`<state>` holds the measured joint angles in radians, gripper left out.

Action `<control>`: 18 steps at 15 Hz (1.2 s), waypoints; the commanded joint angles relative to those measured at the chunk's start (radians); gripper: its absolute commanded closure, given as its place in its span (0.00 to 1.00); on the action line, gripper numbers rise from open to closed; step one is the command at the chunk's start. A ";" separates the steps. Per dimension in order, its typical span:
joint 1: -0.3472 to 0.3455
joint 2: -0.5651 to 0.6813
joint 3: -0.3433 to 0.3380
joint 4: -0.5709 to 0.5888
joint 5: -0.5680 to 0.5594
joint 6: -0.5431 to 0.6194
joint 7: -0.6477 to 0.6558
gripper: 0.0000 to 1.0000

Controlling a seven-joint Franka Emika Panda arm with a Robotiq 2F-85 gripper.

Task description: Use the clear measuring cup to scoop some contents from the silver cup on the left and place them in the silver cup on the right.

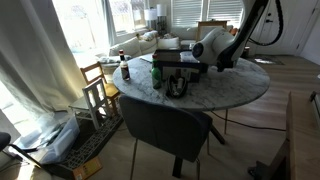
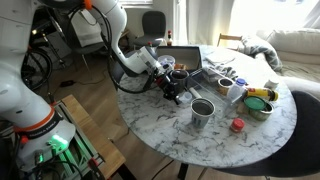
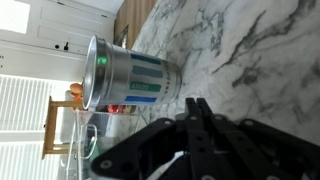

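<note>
My gripper (image 3: 195, 105) is shut, its two black fingers pressed together low over the marble table (image 3: 260, 50), with nothing showing between the tips. A silver cup (image 3: 125, 75) with a blue and green label stands just beyond the tips. In an exterior view the gripper (image 2: 177, 93) hangs between a silver cup (image 2: 203, 110) in front and a darker cup (image 2: 181, 74) behind. In an exterior view the gripper (image 1: 224, 63) sits beside a small dark cup (image 1: 178, 87). I cannot pick out the clear measuring cup with certainty.
The round marble table (image 2: 250, 140) also carries a tray (image 2: 215, 62), a green-and-yellow bowl (image 2: 260, 103), a small red item (image 2: 237, 125) and white cups (image 2: 234, 90). A bottle (image 1: 125, 70) stands near the edge. Chairs (image 1: 165, 125) ring the table.
</note>
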<state>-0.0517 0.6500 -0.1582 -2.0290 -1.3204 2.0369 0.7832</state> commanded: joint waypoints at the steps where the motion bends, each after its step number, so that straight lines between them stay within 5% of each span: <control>1: -0.028 -0.028 0.028 -0.056 -0.037 0.033 -0.040 0.66; 10: -0.101 -0.317 0.058 -0.315 -0.019 0.348 -0.293 0.00; 13: -0.157 -0.467 0.038 -0.418 0.078 0.499 -0.439 0.00; 18: -0.231 -0.653 -0.026 -0.581 0.429 0.636 -0.812 0.00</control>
<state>-0.2463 0.1147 -0.1511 -2.4843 -1.0627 2.6009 0.1658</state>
